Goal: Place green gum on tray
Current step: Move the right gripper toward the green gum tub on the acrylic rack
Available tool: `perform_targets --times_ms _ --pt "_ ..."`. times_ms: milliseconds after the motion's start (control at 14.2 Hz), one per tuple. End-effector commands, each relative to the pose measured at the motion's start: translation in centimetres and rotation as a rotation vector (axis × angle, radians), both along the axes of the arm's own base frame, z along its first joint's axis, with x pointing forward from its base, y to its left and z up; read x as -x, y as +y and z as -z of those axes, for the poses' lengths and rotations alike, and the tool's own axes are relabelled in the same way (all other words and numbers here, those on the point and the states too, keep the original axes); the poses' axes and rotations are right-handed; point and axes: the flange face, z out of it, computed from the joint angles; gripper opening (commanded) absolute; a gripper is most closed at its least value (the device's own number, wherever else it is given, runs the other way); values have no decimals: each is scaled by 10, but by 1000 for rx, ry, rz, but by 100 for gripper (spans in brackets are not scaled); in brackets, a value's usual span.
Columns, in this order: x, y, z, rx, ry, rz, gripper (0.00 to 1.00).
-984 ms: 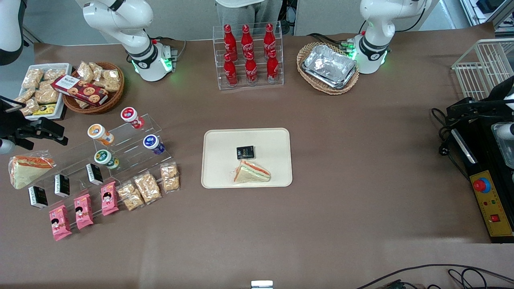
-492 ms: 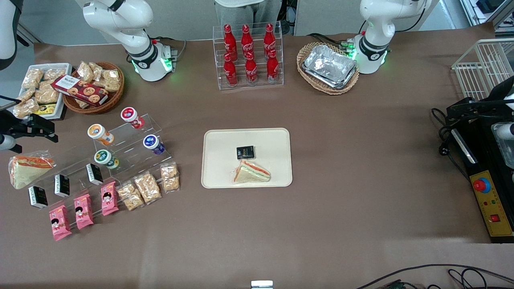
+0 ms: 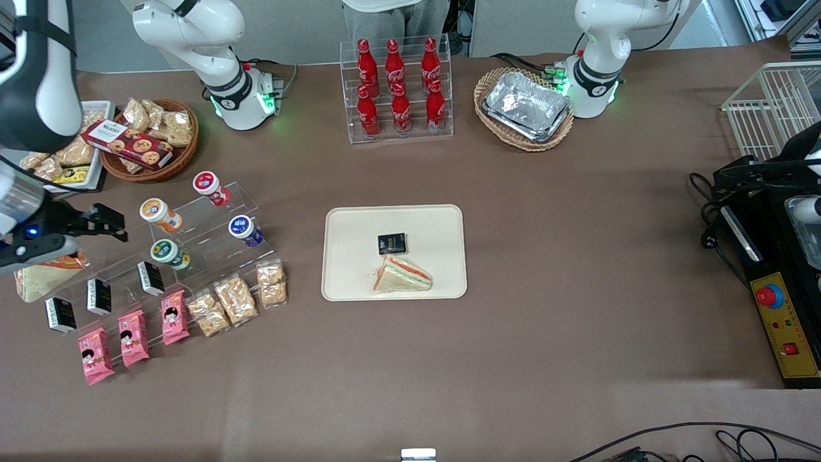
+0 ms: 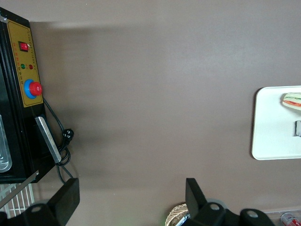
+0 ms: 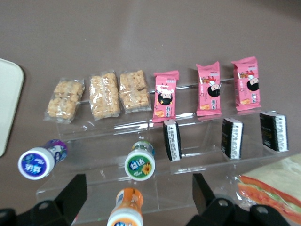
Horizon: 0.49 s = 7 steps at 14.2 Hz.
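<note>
The green gum [image 3: 170, 252] stands on the lower step of a clear acrylic stand [image 3: 211, 237]; it has a white lid with a green label. It shows clearly in the right wrist view [image 5: 140, 165]. The cream tray [image 3: 349, 256] lies at mid-table and holds a sandwich [image 3: 403, 274] and a black packet [image 3: 392, 243]. Its corner shows in the right wrist view [image 5: 9, 94]. My right gripper [image 3: 112, 224] hovers open over the working arm's end of the stand, apart from the green gum. In the right wrist view the gripper [image 5: 138, 202] has the orange-lidded bottle [image 5: 126, 212] between its spread fingers.
On the stand are also a purple-lidded bottle [image 3: 245, 230], a red-lidded bottle [image 3: 210, 187], black packets [image 3: 151, 278], pink packets [image 3: 131, 337] and snack bars [image 3: 236, 298]. A wrapped sandwich [image 3: 38, 279] lies under the arm. A cola rack [image 3: 397, 90] and baskets stand farther from the camera.
The right arm has come down a little over the stand's end; its gripper is now close beside the orange-lidded bottle. Nothing on the table has moved.
</note>
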Motion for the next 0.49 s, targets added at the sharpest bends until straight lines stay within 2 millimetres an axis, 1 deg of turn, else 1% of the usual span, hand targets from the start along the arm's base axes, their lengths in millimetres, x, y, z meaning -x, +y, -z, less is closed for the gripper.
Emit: perform_targets --times_ms 0,211,422 --pt "26 2 48 18 -40 -32 100" --pt "34 1 90 27 -69 -35 100" --pt "43 4 120 50 -83 -57 100"
